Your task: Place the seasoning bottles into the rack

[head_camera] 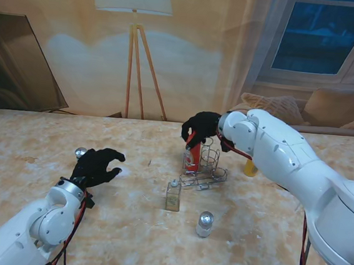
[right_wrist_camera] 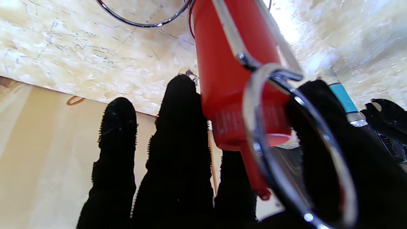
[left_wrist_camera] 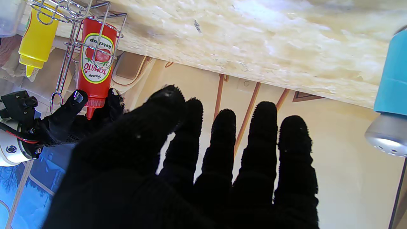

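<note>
Gripping the ketchup bottle inside the rack, right hand; left hand spread, empty

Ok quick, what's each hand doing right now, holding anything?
Left hand: open, fingers spread, holding nothing.
Right hand: shut on the ketchup bottle, which sits in the wire rack.
</note>
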You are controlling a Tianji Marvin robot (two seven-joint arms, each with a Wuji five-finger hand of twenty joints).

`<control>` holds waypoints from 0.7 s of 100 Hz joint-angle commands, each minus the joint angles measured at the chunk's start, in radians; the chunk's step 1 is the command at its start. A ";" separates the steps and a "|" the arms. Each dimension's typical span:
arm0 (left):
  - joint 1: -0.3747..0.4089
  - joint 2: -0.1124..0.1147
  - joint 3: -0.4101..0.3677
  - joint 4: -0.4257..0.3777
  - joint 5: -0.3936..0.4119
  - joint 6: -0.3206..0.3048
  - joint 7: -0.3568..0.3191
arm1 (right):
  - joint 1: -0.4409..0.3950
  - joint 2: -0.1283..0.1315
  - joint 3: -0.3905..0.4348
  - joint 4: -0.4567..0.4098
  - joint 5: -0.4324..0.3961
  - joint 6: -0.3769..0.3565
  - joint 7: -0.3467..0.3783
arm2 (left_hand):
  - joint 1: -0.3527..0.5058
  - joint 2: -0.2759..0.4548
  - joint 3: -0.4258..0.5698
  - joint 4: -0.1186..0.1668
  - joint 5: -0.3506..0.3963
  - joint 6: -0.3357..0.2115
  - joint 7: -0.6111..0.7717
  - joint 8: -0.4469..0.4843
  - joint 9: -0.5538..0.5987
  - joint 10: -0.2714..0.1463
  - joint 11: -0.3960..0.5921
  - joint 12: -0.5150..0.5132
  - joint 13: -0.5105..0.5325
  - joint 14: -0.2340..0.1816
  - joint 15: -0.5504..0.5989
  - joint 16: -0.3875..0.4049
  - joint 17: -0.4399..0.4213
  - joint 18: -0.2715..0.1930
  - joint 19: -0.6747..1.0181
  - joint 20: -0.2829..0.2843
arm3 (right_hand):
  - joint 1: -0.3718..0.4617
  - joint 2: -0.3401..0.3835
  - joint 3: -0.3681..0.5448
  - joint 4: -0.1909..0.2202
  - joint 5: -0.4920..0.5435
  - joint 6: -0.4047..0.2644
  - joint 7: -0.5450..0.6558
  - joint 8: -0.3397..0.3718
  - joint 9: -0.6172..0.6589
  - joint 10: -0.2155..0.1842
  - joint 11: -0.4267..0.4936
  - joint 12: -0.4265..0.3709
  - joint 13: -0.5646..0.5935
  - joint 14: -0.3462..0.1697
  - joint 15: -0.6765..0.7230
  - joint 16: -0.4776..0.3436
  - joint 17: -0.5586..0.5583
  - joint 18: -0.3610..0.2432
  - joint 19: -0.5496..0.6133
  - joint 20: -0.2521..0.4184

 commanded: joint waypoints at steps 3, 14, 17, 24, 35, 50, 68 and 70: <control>0.003 -0.002 -0.002 0.000 0.002 -0.003 -0.011 | -0.011 0.006 -0.004 -0.007 -0.010 -0.003 0.015 | 0.003 -0.011 -0.005 -0.010 0.002 -0.003 0.009 0.011 -0.034 -0.008 -0.012 -0.004 -0.027 0.004 -0.016 0.012 -0.015 -0.006 -0.008 -0.011 | 0.007 0.088 0.015 0.054 0.068 0.006 0.068 0.008 -0.018 -0.031 -0.027 -0.048 -0.023 0.021 -0.057 -0.036 -0.017 0.018 0.006 -0.022; 0.004 -0.002 -0.003 -0.001 0.004 -0.002 -0.009 | -0.014 0.011 0.002 -0.015 -0.010 -0.004 0.017 | 0.004 -0.012 -0.004 -0.010 0.003 -0.002 0.009 0.012 -0.033 -0.007 -0.012 -0.004 -0.026 0.004 -0.016 0.012 -0.016 -0.005 -0.008 -0.011 | -0.016 0.115 -0.002 0.068 0.071 0.028 0.021 0.021 -0.031 -0.028 -0.047 -0.068 -0.039 0.035 -0.088 -0.052 -0.032 0.026 0.005 -0.029; 0.004 -0.002 -0.003 -0.001 0.004 -0.002 -0.009 | -0.015 0.013 0.003 -0.016 -0.011 -0.005 0.015 | 0.005 -0.011 -0.004 -0.010 0.002 -0.003 0.009 0.012 -0.034 -0.008 -0.012 -0.004 -0.027 0.004 -0.016 0.012 -0.017 -0.005 -0.008 -0.011 | -0.024 0.123 -0.006 0.076 0.073 0.037 0.001 0.024 -0.034 -0.026 -0.056 -0.075 -0.043 0.040 -0.100 -0.058 -0.038 0.027 0.004 -0.031; 0.004 -0.002 -0.003 -0.001 0.004 -0.001 -0.009 | -0.015 0.015 0.004 -0.019 -0.015 -0.008 0.014 | 0.006 -0.011 -0.004 -0.010 0.002 0.000 0.009 0.012 -0.034 -0.005 -0.012 -0.004 -0.027 0.005 -0.016 0.012 -0.017 -0.004 -0.008 -0.011 | -0.042 0.141 -0.017 0.091 0.075 0.050 -0.035 0.039 -0.044 -0.018 -0.071 -0.086 -0.054 0.050 -0.120 -0.068 -0.050 0.032 0.003 -0.033; 0.004 -0.002 -0.003 -0.001 0.005 -0.002 -0.009 | -0.016 0.019 0.004 -0.024 -0.017 -0.010 0.016 | 0.005 -0.012 -0.004 -0.011 0.002 -0.003 0.009 0.012 -0.035 -0.006 -0.012 -0.004 -0.027 0.003 -0.016 0.012 -0.016 -0.005 -0.008 -0.010 | -0.072 0.167 -0.026 0.128 0.080 0.078 -0.113 0.093 -0.064 -0.002 -0.087 -0.099 -0.073 0.060 -0.139 -0.080 -0.061 0.037 0.002 -0.038; 0.005 -0.002 -0.004 -0.001 0.006 -0.003 -0.008 | -0.017 0.022 0.004 -0.026 -0.023 -0.016 0.010 | 0.005 -0.013 -0.002 -0.010 0.003 -0.003 0.010 0.013 -0.034 -0.005 -0.012 -0.004 -0.028 0.005 -0.017 0.012 -0.017 -0.005 -0.008 -0.011 | -0.101 0.183 -0.030 0.166 0.076 0.089 -0.158 0.114 -0.081 0.012 -0.118 -0.118 -0.093 0.075 -0.171 -0.098 -0.079 0.048 0.004 -0.036; 0.005 -0.002 -0.004 -0.001 0.005 -0.003 -0.007 | -0.020 0.028 0.013 -0.037 -0.025 -0.016 0.009 | 0.005 -0.015 -0.003 -0.011 0.004 -0.004 0.011 0.013 -0.033 -0.007 -0.012 -0.003 -0.026 0.005 -0.016 0.012 -0.015 -0.005 -0.008 -0.010 | -0.109 0.194 -0.046 0.164 0.075 0.080 -0.166 0.127 -0.082 0.013 -0.133 -0.129 -0.099 0.079 -0.181 -0.105 -0.090 0.051 0.006 -0.034; 0.005 -0.002 -0.004 -0.001 0.005 -0.003 -0.008 | -0.021 0.029 0.015 -0.038 -0.026 -0.017 0.008 | 0.005 -0.015 -0.003 -0.011 0.004 -0.003 0.011 0.013 -0.033 -0.007 -0.012 -0.003 -0.026 0.004 -0.016 0.012 -0.016 -0.006 -0.008 -0.010 | -0.110 0.195 -0.048 0.164 0.074 0.079 -0.167 0.128 -0.083 0.014 -0.133 -0.129 -0.100 0.078 -0.181 -0.106 -0.091 0.051 0.006 -0.034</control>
